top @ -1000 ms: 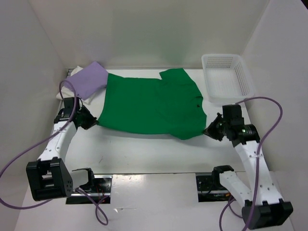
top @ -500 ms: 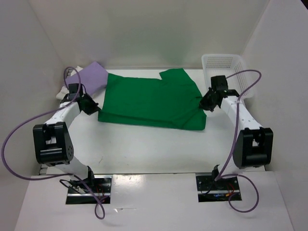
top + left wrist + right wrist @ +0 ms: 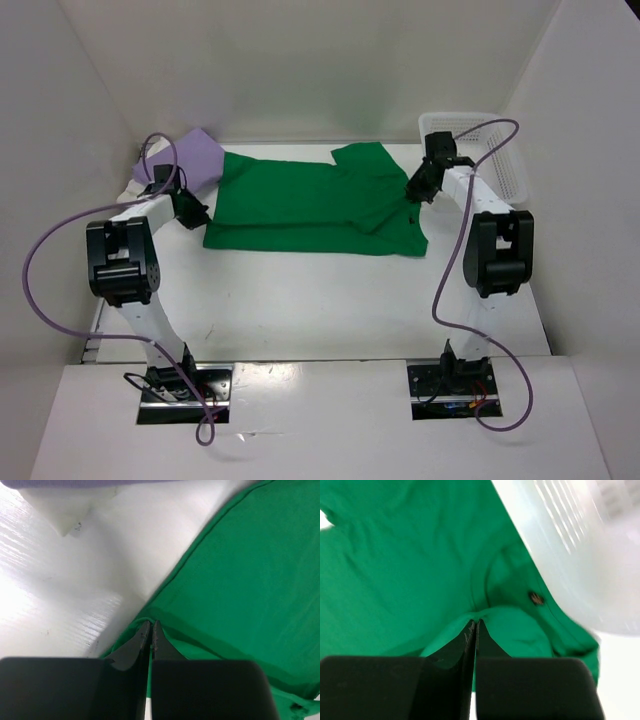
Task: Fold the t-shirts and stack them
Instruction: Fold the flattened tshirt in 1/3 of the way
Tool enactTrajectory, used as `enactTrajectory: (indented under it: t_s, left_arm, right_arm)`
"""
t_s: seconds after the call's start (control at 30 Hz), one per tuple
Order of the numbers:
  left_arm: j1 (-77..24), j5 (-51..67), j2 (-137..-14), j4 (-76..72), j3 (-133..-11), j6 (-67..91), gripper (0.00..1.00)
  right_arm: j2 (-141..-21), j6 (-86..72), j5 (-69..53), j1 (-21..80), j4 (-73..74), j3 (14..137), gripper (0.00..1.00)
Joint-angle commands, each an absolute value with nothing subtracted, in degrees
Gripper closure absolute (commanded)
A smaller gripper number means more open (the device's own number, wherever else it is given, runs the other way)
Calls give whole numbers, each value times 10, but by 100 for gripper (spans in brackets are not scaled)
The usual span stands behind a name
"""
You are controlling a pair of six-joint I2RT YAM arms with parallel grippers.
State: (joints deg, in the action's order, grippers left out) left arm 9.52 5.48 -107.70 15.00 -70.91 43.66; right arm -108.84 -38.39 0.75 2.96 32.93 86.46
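The bright green t-shirt [image 3: 300,205] lies spread on the table, its near edge folded over towards the back. My left gripper [image 3: 196,212] is shut on the shirt's left edge [image 3: 165,625]. My right gripper [image 3: 413,193] is shut on the shirt's right edge [image 3: 510,625], near the collar. The pale lilac t-shirt [image 3: 190,160] lies folded at the back left on top of the white t-shirt [image 3: 140,185]; the white one's corner [image 3: 65,510] shows in the left wrist view.
The white lattice basket [image 3: 490,150] stands at the back right, close to my right arm; its wall [image 3: 580,545] fills the upper right of the right wrist view. White walls enclose the table on three sides.
Both grippers have moved away from the near side towards the back, carrying the green shirt's near edge over itself. The shirt now looks shorter front to back.
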Motion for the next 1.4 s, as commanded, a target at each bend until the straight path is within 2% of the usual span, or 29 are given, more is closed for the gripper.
enactTrajectory:
  t_s: [0.0,0.07,0.1,0.13,0.37,0.5,0.57,0.6,0.63,0.7,0.73,0.8,0.83,0.87,0.9,0.97,1.03,1.13,1.3,1.37]
  left_arm:
    - [98,40,-1085,134,-734,434,100]
    - [98,46,-1091,134,-739,434,97]
    - [98,46,-1091,134,-739,434,89]
    - [98,46,-1091,134,-739,434,81]
    - [98,22,-1001,128,-694,423,71]
    - [98,22,-969,128,-639,423,67]
    - [98,30,-950,121,-600,423,64]
    - [98,39,-945,115,-589,428,64]
    - [98,49,-937,115,-578,428,64]
    - [98,55,-932,108,-549,435,63]
    - [98,61,-932,100,-542,440,60]
    - [98,77,-932,85,-527,446,60]
    - [98,85,-937,79,-527,453,74]
    - [98,91,-937,74,-521,453,94]
    - [98,91,-937,74,-521,460,100]
    - [98,91,-937,74,-521,461,100]
    - [98,84,-926,67,-521,461,100]
    - [98,69,-919,62,-509,475,88]
    - [98,62,-950,74,-522,480,78]
    - [98,57,-963,79,-527,480,78]
  right_arm:
    - [-1113,-369,25,26,308,932,99]
    - [-1125,-364,25,26,314,943,95]
    - [-1133,-364,25,26,314,948,92]
    - [-1133,-364,25,26,314,948,85]
    - [-1068,-364,18,26,302,907,66]
    - [-993,-380,-16,26,262,824,68]
    - [-949,-385,-35,38,251,763,75]
    - [-934,-392,-35,53,245,727,85]
    - [-921,-401,-35,61,237,710,90]
    - [-889,-408,-40,87,230,671,98]
    - [-880,-415,-40,95,230,658,98]
    - [-861,-415,-46,109,225,628,99]
    - [-855,-422,-46,116,225,619,99]
    - [-844,-422,-46,116,225,610,99]
    - [-838,-422,-46,116,225,593,99]
    - [-819,-422,-36,116,220,574,97]
    - [-814,-422,-25,116,220,563,91]
    - [-814,-422,-25,116,220,550,83]
    - [-819,-428,0,116,220,539,69]
    - [-824,-433,10,116,220,533,62]
